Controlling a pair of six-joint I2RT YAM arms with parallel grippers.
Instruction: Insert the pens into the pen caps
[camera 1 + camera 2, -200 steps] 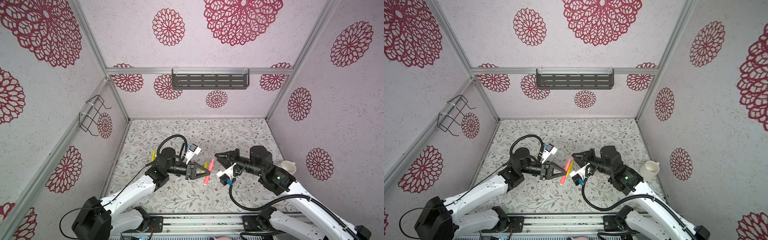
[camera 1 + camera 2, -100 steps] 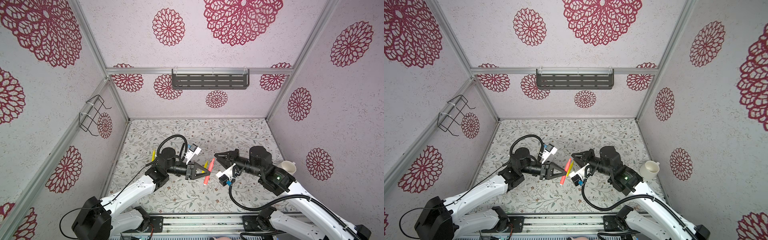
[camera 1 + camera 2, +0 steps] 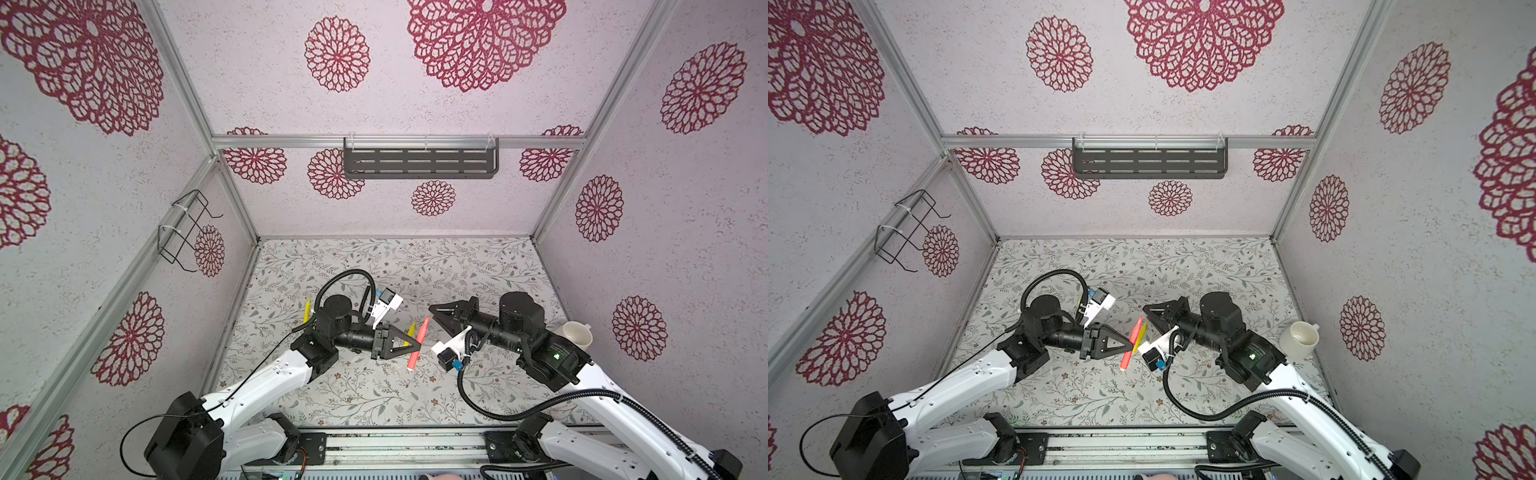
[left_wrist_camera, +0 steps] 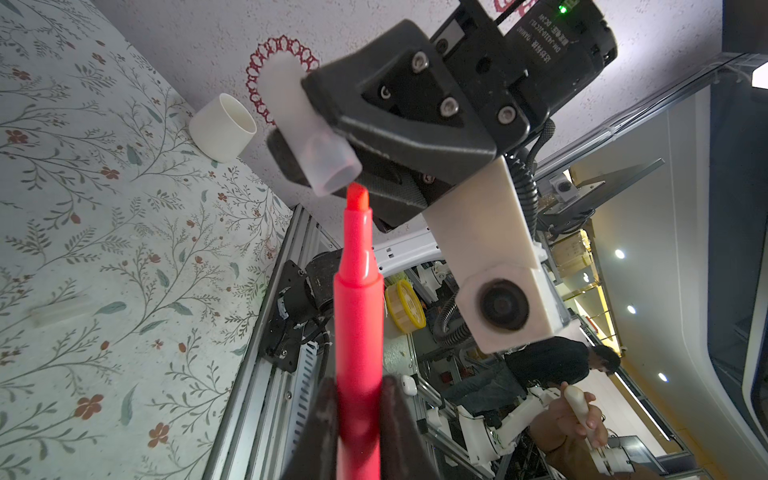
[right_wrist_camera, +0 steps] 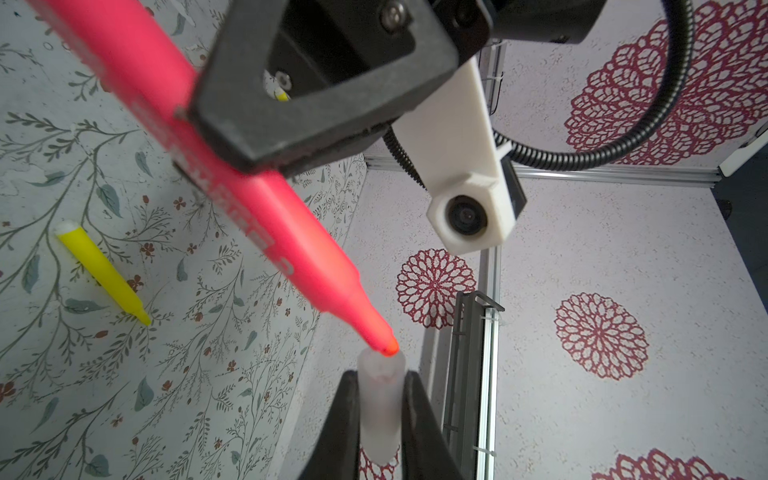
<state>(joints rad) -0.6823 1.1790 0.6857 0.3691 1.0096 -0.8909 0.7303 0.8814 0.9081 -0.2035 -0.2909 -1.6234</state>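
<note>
1. Left gripper (image 3: 417,347) is clamped around the barrel of the red pen (image 4: 358,299). The nib end is left free, judged so that it can be capped.
2. Right gripper (image 3: 433,312), at 1 o'clock of the left one in a top view, is clamped on a clear cap (image 5: 380,415) whose mouth faces the pen.
3. The pen tip sits at the cap's rim and is not yet inside.
4. A yellow pen (image 5: 104,274) lies apart on the table (image 5: 62,374).

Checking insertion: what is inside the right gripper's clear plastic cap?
No pen yet; the tip of the red-pink pen is just outside the mouth of the clear plastic cap. Its frosted wall and the fingers hide anything deeper.
</note>
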